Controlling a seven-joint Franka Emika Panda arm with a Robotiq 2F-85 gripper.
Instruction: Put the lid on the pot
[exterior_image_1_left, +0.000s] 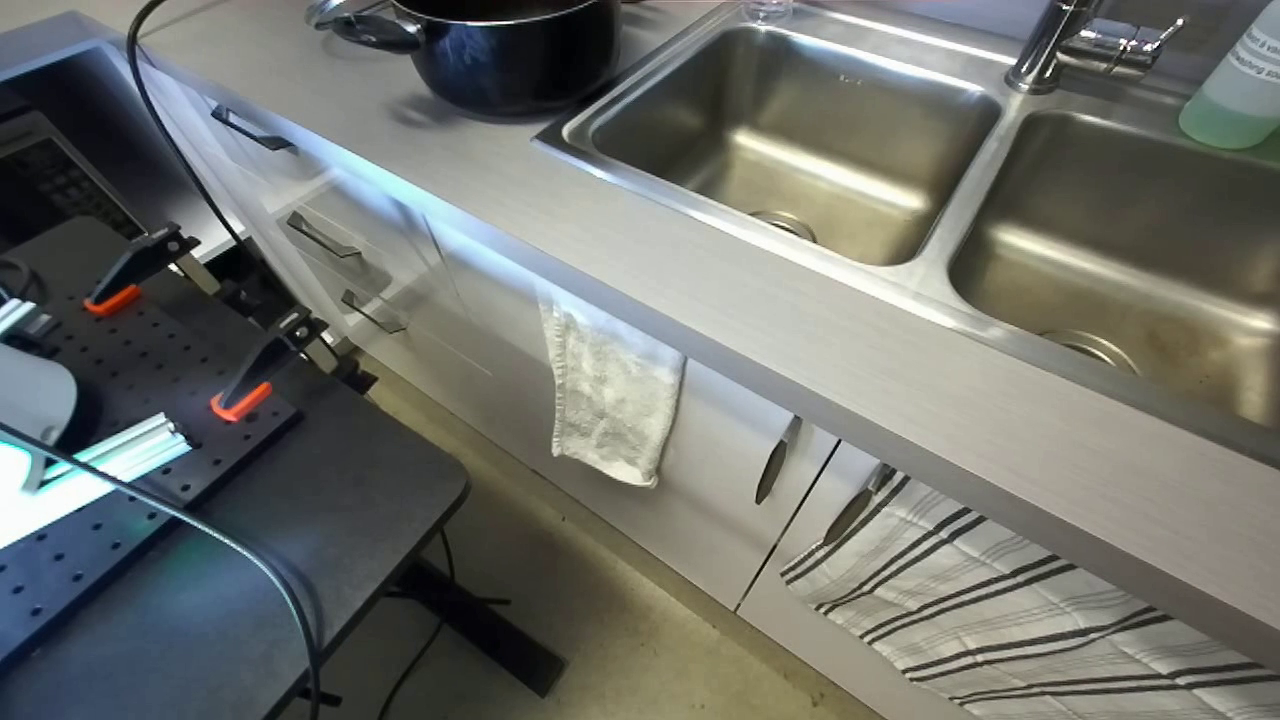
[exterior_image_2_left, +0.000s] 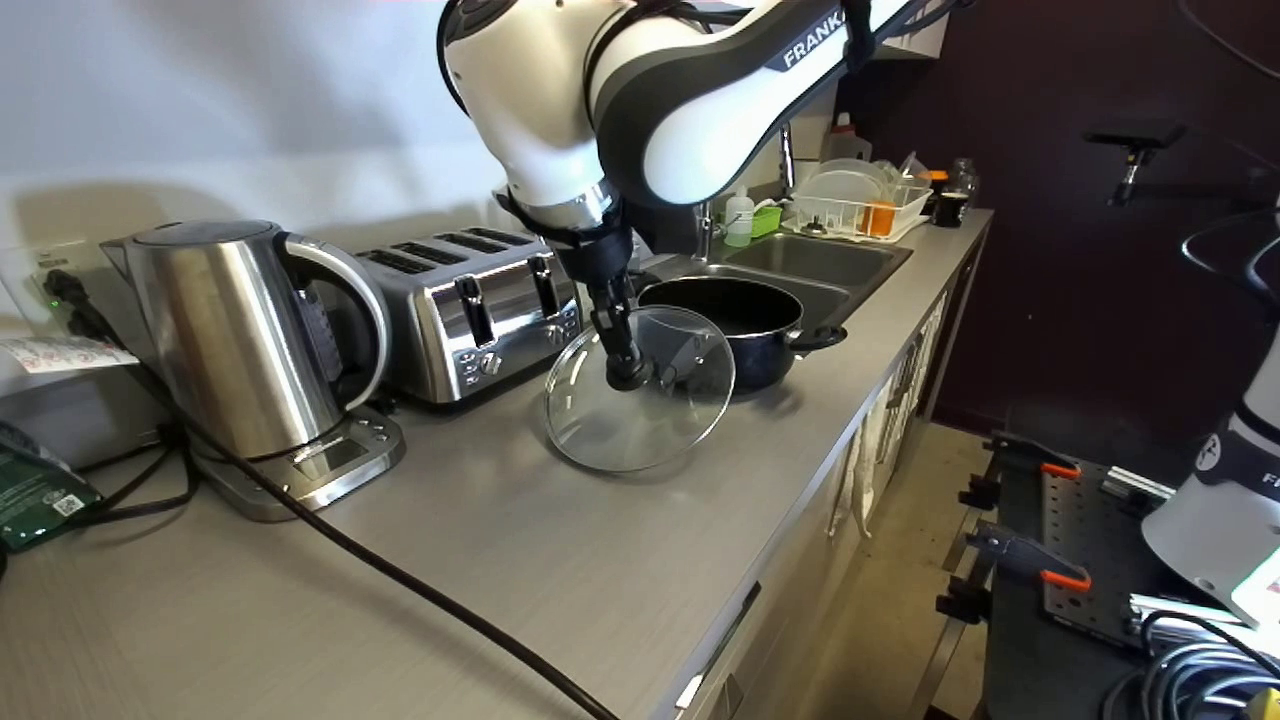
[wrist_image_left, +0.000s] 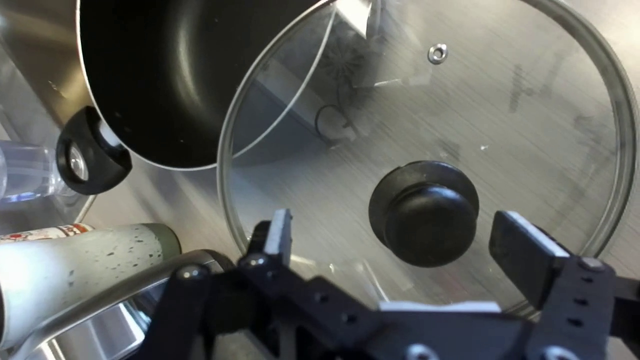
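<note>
The glossy black pot (exterior_image_1_left: 515, 60) stands on the counter beside the sink; it also shows in an exterior view (exterior_image_2_left: 765, 365) and the wrist view (wrist_image_left: 165, 100). Its top is open. The clear glass lid (exterior_image_2_left: 600, 430) is tilted in front of the pot, seemingly leaning on it. In the wrist view the lid (wrist_image_left: 520, 135) overlaps the pot's rim. My gripper (wrist_image_left: 392, 227) is open, its fingers on either side of the lid's black knob (wrist_image_left: 430, 225), with visible gaps. In an exterior view the gripper (exterior_image_2_left: 622, 350) reaches down at the lid; contact is hard to tell there.
A steel toaster (exterior_image_2_left: 470, 300) and kettle (exterior_image_2_left: 230, 340) stand along the wall. A black cable (exterior_image_2_left: 400, 575) crosses the counter. The double sink (exterior_image_1_left: 800, 150) is beside the pot. A speckled white cylinder (wrist_image_left: 90, 270) and a clear vessel (wrist_image_left: 30, 170) are near the pot's handle.
</note>
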